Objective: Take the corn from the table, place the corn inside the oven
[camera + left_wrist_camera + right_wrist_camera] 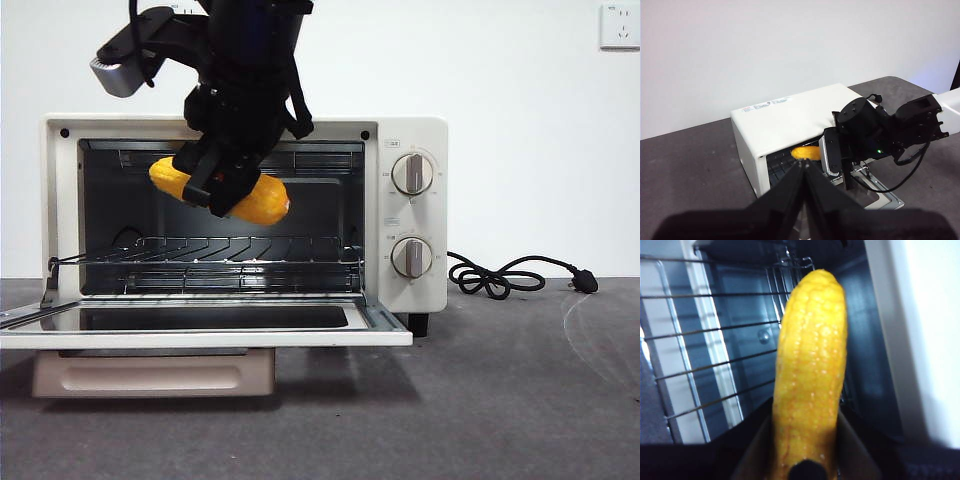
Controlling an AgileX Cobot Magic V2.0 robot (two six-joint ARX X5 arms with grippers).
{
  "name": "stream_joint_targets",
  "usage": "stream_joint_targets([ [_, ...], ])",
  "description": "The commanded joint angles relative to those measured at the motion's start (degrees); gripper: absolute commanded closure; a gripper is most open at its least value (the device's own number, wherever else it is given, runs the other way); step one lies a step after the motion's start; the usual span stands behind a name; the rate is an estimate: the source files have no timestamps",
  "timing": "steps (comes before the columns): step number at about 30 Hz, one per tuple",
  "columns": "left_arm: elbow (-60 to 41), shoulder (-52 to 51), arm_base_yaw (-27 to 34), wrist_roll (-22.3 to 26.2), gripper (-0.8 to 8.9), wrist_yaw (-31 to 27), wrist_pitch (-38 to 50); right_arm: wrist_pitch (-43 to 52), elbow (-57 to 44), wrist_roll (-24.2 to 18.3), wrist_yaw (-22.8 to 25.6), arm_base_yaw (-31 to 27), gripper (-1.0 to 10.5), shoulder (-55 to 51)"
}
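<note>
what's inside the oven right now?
A wire rack, and above it the corn held in the right claw. The claw covers the cob's middle. Oven door is down.

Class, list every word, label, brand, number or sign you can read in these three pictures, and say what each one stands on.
None can be read.
Small labels above each knob of the oven: too small.
Dial marks around the knobs: too small.
White sticker on the oven's top, with a red mark: blurred.
The corn in the right hand: no text.
</note>
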Motion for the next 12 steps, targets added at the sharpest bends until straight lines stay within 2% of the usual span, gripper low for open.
stream_joint_targets([
  [1, -0.1, -0.3, 0.0, 0.7, 8.19, -0.1, 0.0, 0.1, 0.1, -0.1, -0.6, -0.2, 9.4, 1.3],
  [4, -0.1, -0.3, 0.0, 0.7, 8.19, -0.1, -0.5, -0.4, 0.1, -0.1, -1.8, -0.6, 9.1, 1.3],
  [7, -0.1, -0.3, 0.0, 0.7, 8.19, -0.1, -1.2, -0.2, 0.1, 0.7, -2.1, -0.8, 7.0, 1.3],
  [9, -0.1, -0.3, 0.0, 0.7, 8.19, -0.1, -1.8, -0.1, 0.1, 1.5, -2.1, -0.8, 6.2, 1.3],
  [12, -0.1, -0.3, 0.0, 0.7, 8.20, -0.1, -1.9, -0.3, 0.1, 2.1, -2.1, -0.7, 6.2, 1.3],
])
